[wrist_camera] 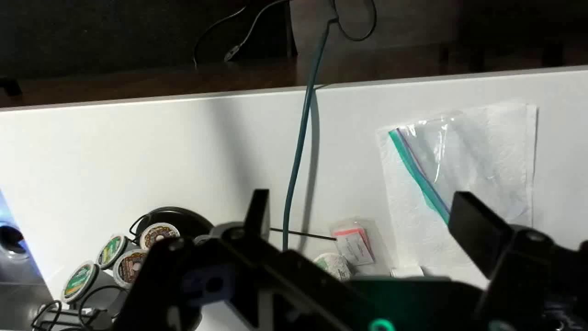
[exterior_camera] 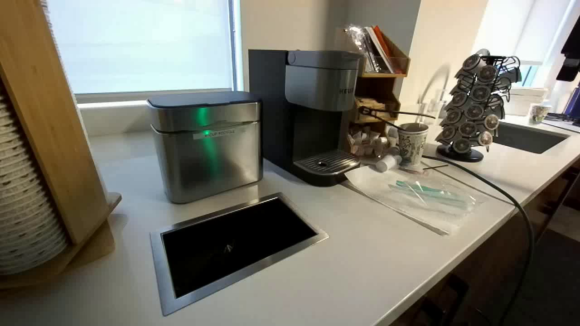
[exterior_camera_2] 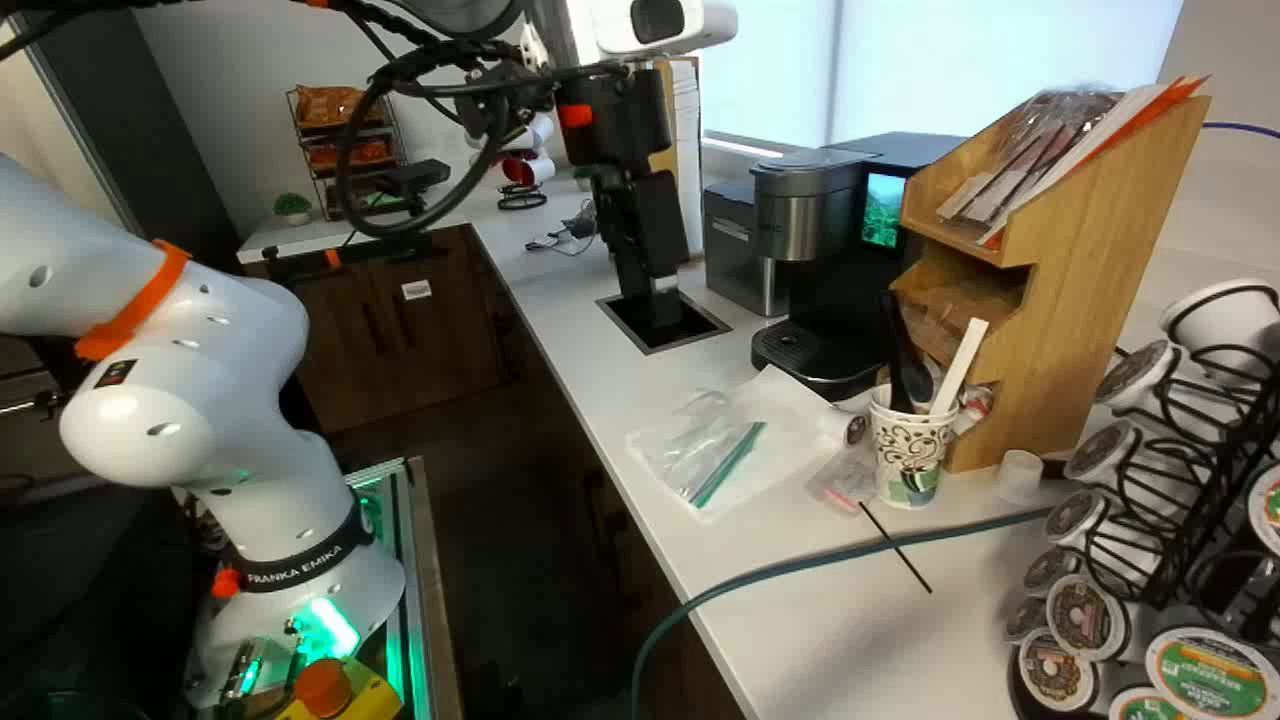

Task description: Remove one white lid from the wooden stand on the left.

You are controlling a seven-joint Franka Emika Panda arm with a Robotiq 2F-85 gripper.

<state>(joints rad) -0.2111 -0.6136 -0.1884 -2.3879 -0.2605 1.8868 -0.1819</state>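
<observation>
a long white counter with a robot arm bent over it

the wooden stand rises at the left edge of an exterior view, a tall stack of patterned cups inside it; in an exterior view a white column edged in light wood shows too, and whether it is the lids i cannot tell. right of the stand comes the dark coffee maker, with the steel bin between them and the steel-rimmed opening in front. the gripper points downward, unclenched, its two fingers well apart and counter showing between them; how near it is to the stand i cannot tell. a clear zip bag lies flat on the counter side.
</observation>
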